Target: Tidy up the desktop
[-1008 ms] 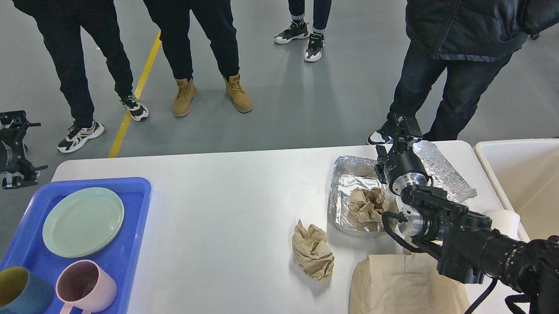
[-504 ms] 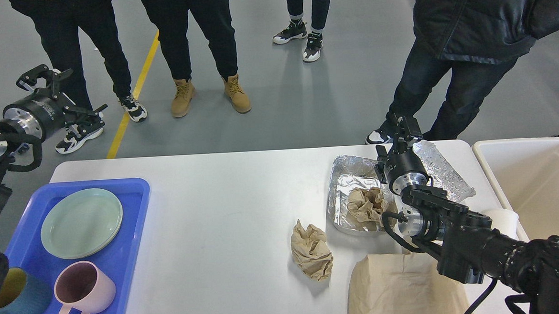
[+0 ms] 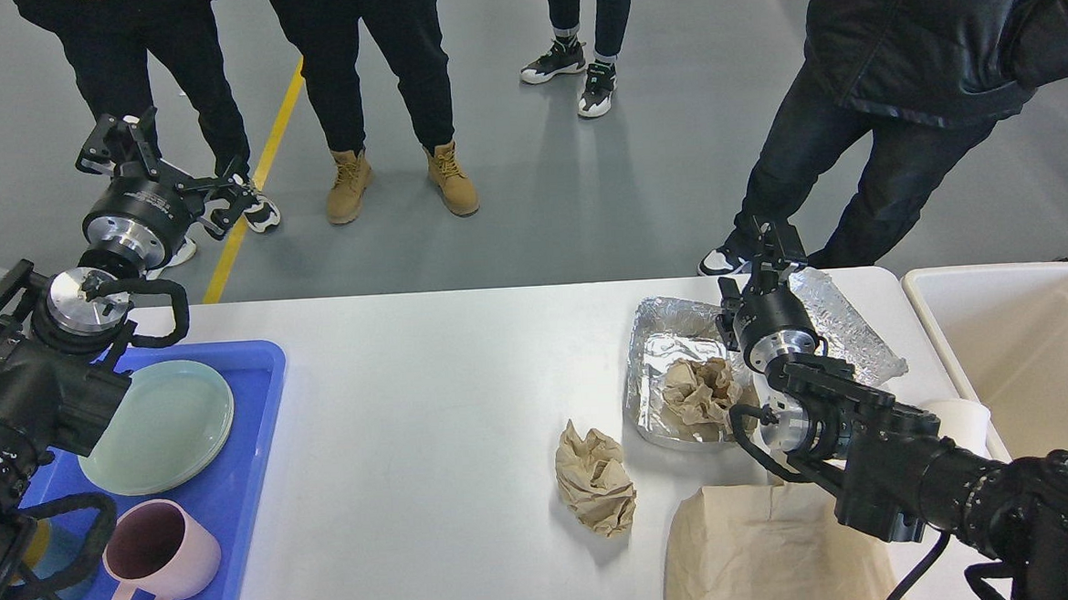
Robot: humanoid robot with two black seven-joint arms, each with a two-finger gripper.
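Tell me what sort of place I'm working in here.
Probably a lab or factory demo floor: grey painted floor with a yellow lane line, onlookers' legs around the desktop, set with a dish tray and waste bin.

Grey floor [image 3: 527, 172] is showing a smooth, slightly glossy finish and is filling the upper part of the head view. A yellow floor line [image 3: 253, 177] is running diagonally across it at left. Soft, diffuse shadows are lying beneath four bystanders: black trousers with sneakers [image 3: 148, 82], tan boots [image 3: 400, 184], grey-white sneakers [image 3: 577, 74], dark jacket and jeans [image 3: 896, 61]. No walls or windows are showing.
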